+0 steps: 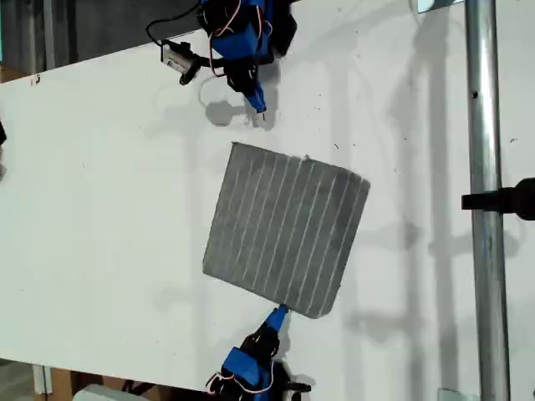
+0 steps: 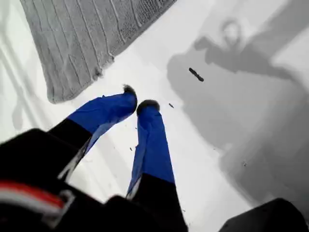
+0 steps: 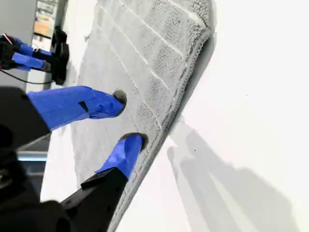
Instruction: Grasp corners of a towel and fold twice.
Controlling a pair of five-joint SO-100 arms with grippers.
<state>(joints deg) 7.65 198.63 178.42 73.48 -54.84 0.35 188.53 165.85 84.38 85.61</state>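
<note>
The grey towel (image 1: pixel 284 230) with thin white stripes lies flat on the white table, turned slightly askew. My first gripper (image 1: pixel 261 109) hovers over bare table at the top of the exterior view, a short way off the nearest corner (image 1: pixel 235 147). In the first wrist view the first gripper (image 2: pixel 138 99) has its tips almost touching, holding nothing, with the towel (image 2: pixel 82 38) beyond them. My second gripper (image 1: pixel 280 313) is at the towel's lower edge in the exterior view. In the second wrist view the second gripper (image 3: pixel 128 120) is open, with both fingers over the towel (image 3: pixel 154 48) near its hem.
A metal pole (image 1: pixel 483 209) with a black clamp (image 1: pixel 506 200) runs down the exterior view's right. The table's edge (image 1: pixel 100 52) slants across that view's top left. A small dark speck (image 2: pixel 195 74) lies on the table ahead of the first gripper.
</note>
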